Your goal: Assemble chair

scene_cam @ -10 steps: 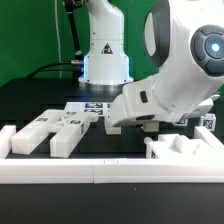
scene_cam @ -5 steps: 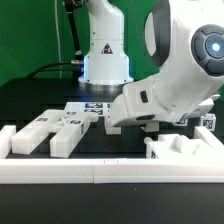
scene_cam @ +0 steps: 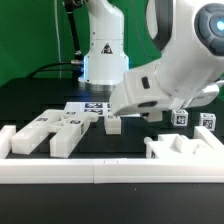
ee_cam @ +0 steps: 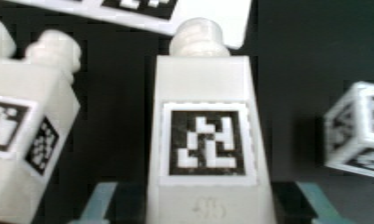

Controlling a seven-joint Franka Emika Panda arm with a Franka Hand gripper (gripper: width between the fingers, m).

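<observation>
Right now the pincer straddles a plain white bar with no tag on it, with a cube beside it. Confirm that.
Not quite. The bar between the fingers of the pincer does carry a black-and-white square tag on its face, as the wrist view shows. The rest holds: the bar is white and a cube sits beside it.

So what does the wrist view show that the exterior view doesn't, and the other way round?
Only the wrist view: the gripper's fingers hugging both sides of a tagged bar, and the round peg on the bar's end. Only the exterior view: parts of the arm, the long border rail and the green backdrop. Both: the gripper, that bar, a tagged cube beside it, and the marker board.
</observation>
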